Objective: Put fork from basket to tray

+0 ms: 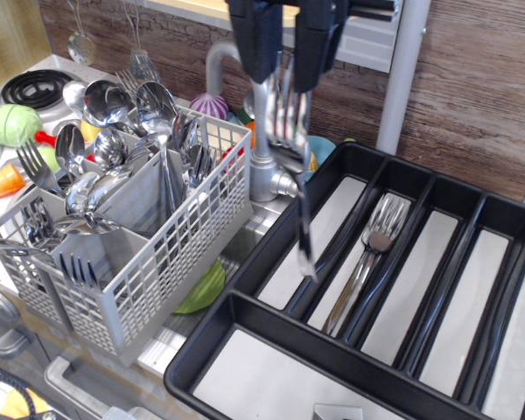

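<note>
Gripper (284, 66) at top centre is clamped on the fork (295, 166), tines up betw its dark fingers, handle hanging down w/ its tip over the black tray (245, 306) near the left compartments, well clear of the grey basket (171, 254) of cutlery at left.

Counter (17, 385) carries grey basket (157, 254), black tray (271, 350), faucet (258, 131).

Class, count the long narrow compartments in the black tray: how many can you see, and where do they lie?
5 in the tray: side by side, running from its back rim toward the front cross compartment. One holds forks. More may lie past the picture's right edge.
</note>
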